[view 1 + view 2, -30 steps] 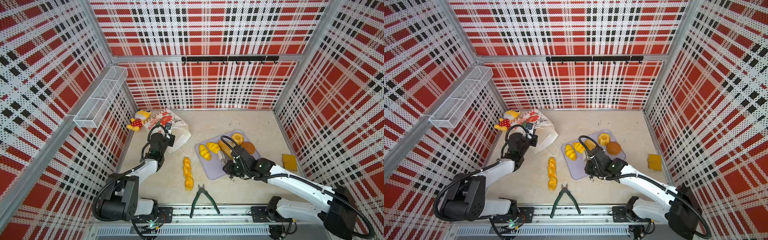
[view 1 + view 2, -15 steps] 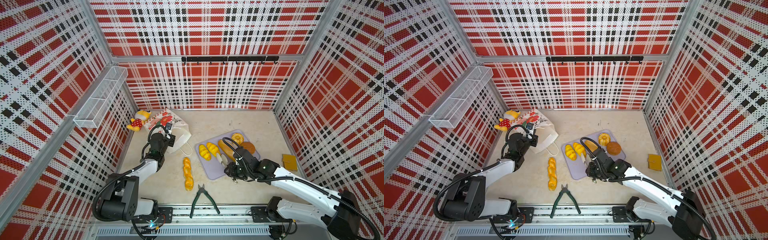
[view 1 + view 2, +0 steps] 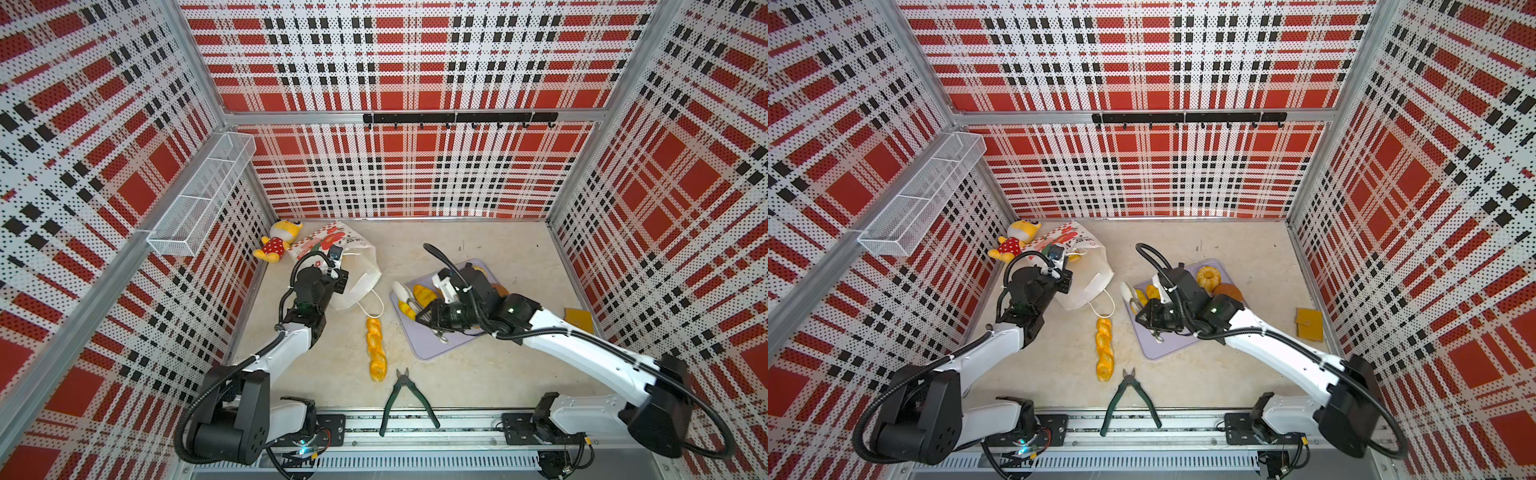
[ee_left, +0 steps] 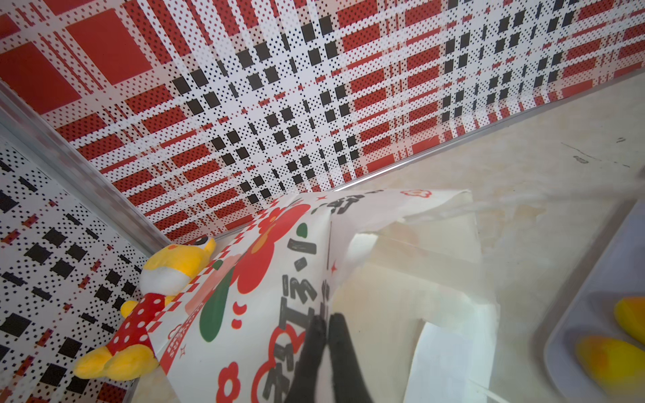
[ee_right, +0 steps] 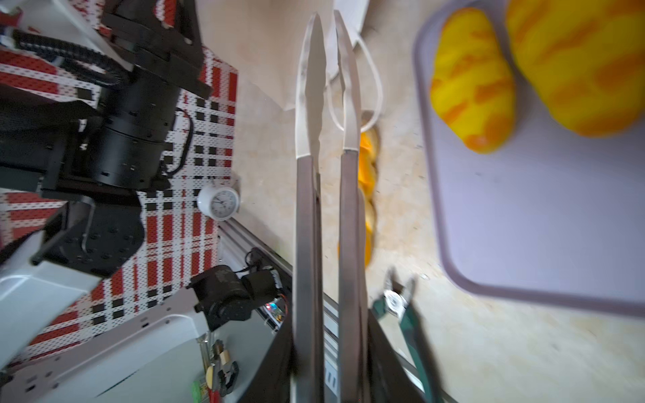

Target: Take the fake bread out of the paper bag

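Left wrist view shows you the left gripper (image 4: 328, 322) clenched on the printed wall of the paper bag (image 4: 279, 272). The bag sits at the back left of the surface (image 3: 498, 374), right beside the plush doll (image 4: 153, 300). Your right gripper (image 5: 330, 377) grasps a pair of tongs (image 5: 310, 104). Their white tips stand nearly together with nothing between them, at the left edge of the lilac tray (image 3: 428, 347). You have two croissants (image 3: 424, 294), a fluted cake (image 3: 1207, 277) and a brown bun (image 3: 1228, 293) on that tray. Your twisted braid (image 3: 376, 349) lies on the surface between bag and tray, with green pliers (image 3: 405, 395) near its front end.
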Controlling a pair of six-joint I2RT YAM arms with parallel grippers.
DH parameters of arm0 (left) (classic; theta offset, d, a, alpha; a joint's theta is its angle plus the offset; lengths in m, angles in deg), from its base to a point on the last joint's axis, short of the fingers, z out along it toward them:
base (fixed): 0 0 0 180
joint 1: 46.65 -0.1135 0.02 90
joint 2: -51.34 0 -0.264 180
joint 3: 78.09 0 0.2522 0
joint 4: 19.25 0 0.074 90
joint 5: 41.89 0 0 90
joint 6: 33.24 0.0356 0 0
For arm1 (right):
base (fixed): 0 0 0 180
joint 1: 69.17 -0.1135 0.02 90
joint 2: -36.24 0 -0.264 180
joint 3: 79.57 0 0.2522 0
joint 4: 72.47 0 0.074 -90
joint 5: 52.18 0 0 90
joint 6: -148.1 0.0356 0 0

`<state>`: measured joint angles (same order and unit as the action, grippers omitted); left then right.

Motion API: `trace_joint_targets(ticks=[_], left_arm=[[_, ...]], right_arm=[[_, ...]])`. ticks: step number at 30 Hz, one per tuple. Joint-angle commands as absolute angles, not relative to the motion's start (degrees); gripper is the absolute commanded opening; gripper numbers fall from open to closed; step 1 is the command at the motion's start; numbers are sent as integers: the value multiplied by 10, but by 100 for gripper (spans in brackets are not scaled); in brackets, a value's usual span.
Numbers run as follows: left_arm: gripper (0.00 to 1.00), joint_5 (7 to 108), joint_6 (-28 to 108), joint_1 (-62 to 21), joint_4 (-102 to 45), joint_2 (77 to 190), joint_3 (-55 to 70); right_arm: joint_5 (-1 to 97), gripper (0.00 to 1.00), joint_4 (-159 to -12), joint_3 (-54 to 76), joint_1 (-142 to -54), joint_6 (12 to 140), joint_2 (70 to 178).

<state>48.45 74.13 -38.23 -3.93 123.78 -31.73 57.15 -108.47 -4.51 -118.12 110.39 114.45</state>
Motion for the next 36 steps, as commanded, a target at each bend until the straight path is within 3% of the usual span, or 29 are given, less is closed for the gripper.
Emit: trace_joint_targets(ticks=[1,8,16,19,26,36], left_arm=[[0,502,730,-385,-35,1237,-322],[0,515,717,-383,-15,1246,-328],[0,522,705,-384,6,1260,-333],[0,524,700,-384,13,1265,-333],[0,528,694,-385,18,1267,-332],[0,530,685,-381,20,1269,-335]], right_arm=[[626,28,-847,-17,-1192,1170,1221],[628,27,-722,81,-1205,1222,1384],[626,29,-649,152,-1193,1272,1496],[618,24,-592,153,-1186,1313,1528],[632,0,-559,182,-1183,1327,1593],[645,0,-509,287,-1169,1332,1684]])
